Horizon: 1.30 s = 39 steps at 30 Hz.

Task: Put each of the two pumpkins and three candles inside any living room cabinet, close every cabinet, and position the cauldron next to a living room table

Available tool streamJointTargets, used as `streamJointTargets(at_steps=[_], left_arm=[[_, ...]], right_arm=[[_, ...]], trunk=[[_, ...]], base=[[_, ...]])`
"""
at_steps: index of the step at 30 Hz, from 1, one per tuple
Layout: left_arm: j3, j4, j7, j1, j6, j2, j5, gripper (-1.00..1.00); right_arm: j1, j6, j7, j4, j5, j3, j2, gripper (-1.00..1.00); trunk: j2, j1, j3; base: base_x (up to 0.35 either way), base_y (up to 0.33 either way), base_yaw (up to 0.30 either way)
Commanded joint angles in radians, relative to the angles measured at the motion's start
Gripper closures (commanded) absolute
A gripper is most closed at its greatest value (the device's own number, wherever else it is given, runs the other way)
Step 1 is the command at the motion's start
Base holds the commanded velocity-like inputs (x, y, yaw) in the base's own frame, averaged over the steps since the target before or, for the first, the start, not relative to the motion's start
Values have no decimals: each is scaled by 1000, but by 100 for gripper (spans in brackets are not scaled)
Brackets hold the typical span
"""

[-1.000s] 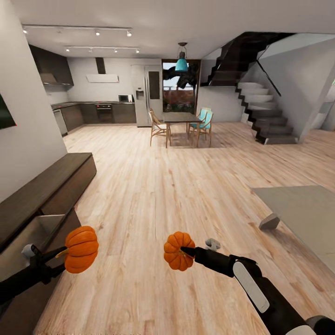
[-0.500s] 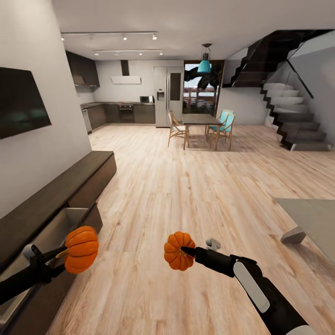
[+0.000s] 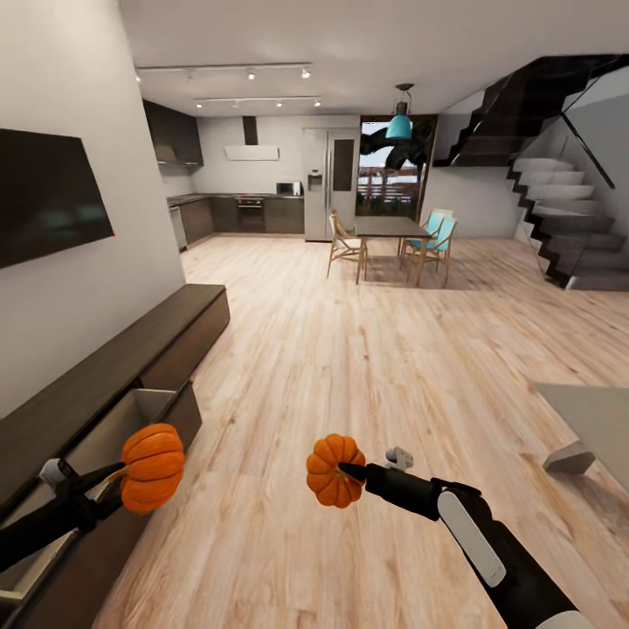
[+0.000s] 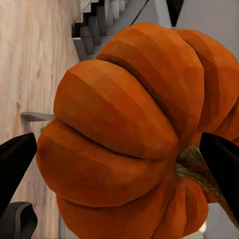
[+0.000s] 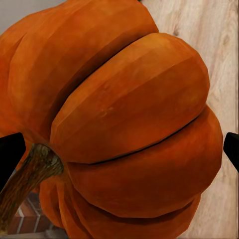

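Observation:
I carry two orange ribbed pumpkins. My left gripper (image 3: 118,479) is shut on one pumpkin (image 3: 153,467), which hangs just above the open drawer (image 3: 131,418) of the long dark-brown cabinet (image 3: 105,376) by the left wall. Up close, that pumpkin (image 4: 129,139) sits between black fingertips (image 4: 15,159). Over the wooden floor, my right gripper (image 3: 349,472) is shut on the other pumpkin (image 3: 332,470); up close this pumpkin (image 5: 124,124) shows its stem beside a fingertip (image 5: 9,154). The drawer's pale inside looks bare. Candles and cauldron are out of view.
A dark TV (image 3: 44,205) hangs on the left wall above the cabinet. A dining table with chairs (image 3: 389,229) stands far ahead, the kitchen (image 3: 245,214) behind it, a staircase (image 3: 559,218) at right. A pale grey low piece of furniture (image 3: 594,419) juts in from the right.
The whole view has swung left, so the TV, the cabinet and its open drawer show more. Both arms keep the same pose, each still holding its pumpkin.

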State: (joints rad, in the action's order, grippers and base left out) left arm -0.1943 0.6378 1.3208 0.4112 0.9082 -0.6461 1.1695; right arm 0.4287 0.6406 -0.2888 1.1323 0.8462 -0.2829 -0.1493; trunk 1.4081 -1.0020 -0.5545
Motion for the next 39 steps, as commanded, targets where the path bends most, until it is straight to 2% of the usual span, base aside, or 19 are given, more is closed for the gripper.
streamJointTargets(at_steps=[1,19,39], left_arm=[[-6,-1,3,1,9,-1,7,100],[-7,-1,3,1,10,-1,10,100],[-7,0,2,1,10,-1,7,100]], right_arm=[[1,3,-1,0,5,0,-1,100],[1,2,-4,1,5,0,-1,100],[1,2,5,-2,4,-2,4,100]], trunk=[[1,0,-1],[1,0,-1],[1,0,-1]], base=[[217,-193,1],[290,-143,13],[340,-34,262]])
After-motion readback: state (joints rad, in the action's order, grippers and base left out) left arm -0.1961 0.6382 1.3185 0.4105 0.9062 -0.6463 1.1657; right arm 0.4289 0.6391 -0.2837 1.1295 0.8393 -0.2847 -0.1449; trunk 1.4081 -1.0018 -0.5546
